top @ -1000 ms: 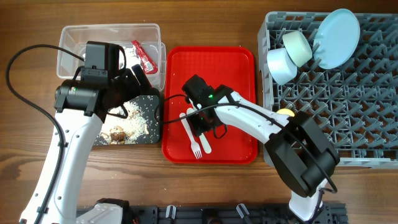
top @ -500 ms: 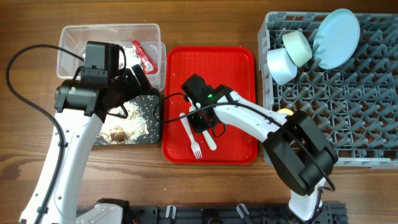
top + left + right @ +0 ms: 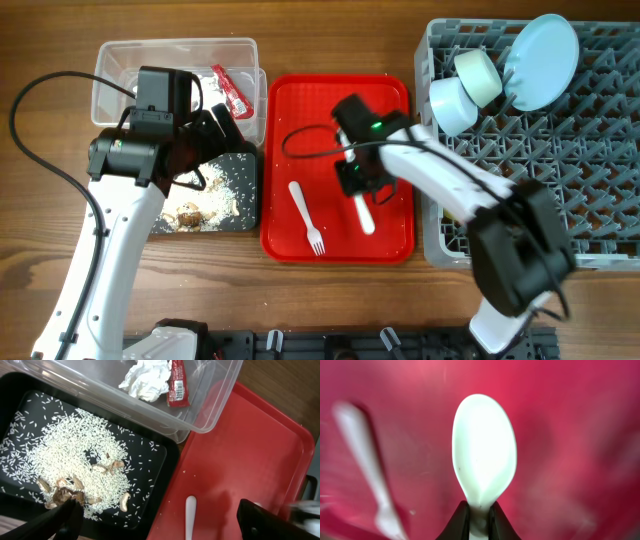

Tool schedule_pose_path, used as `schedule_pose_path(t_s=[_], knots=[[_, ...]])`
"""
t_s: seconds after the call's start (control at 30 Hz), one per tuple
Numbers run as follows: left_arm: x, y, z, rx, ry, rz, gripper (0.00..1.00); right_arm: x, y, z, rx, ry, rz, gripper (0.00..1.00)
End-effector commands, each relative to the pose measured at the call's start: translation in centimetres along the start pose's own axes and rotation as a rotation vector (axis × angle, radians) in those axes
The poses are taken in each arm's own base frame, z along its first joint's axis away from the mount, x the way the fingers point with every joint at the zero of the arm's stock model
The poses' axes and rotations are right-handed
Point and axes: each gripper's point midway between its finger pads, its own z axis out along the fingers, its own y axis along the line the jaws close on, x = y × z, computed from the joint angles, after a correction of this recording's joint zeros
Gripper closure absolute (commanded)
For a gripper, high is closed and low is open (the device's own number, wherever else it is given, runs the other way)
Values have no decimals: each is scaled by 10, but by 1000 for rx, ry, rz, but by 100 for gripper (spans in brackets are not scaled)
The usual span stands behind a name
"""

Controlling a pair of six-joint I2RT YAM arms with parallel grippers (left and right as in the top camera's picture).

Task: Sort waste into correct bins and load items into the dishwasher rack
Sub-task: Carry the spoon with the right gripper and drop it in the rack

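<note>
The right hand (image 3: 479, 512) pinches the white spoon (image 3: 484, 445) above the red tray (image 3: 385, 95), centre of frame. The left hand (image 3: 160, 522) is spread beside the black tray (image 3: 12, 395).

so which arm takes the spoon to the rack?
Right. Its jaws pinch the spoon over the red tray, next to the rack. Left jaws hang open over the black tray, farther away.

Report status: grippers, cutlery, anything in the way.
Left gripper open, empty. Right gripper shut on spoon. Fork on red tray. Rack path looks unobstructed.
</note>
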Motion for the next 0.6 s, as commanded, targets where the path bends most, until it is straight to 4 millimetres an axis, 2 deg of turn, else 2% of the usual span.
schedule_pose_path(t_s=[0.0, 0.1, 0.17, 0.23, 0.27, 0.43, 0.57], knots=[[-8, 2, -9, 0, -37, -7, 0, -33, -18, -102, -37, -278, 76, 96], [-8, 2, -9, 0, -37, -7, 0, -29, -62, -149, 34, -393, 151, 96], [-8, 2, -9, -1, -37, -7, 0, -18, -102, -174, 118, -442, 250, 96], [-8, 2, -9, -1, -37, -8, 0, -8, -131, -188, 171, -465, 371, 96], [-8, 2, -9, -1, -37, -8, 0, 0, -151, -194, 201, -478, 487, 96], [-8, 2, -9, -1, -37, -7, 0, 9, -211, -204, 227, -557, 856, 96], [-8, 2, -9, -1, -37, -7, 0, 10, -249, -193, 193, -631, 1155, 96]])
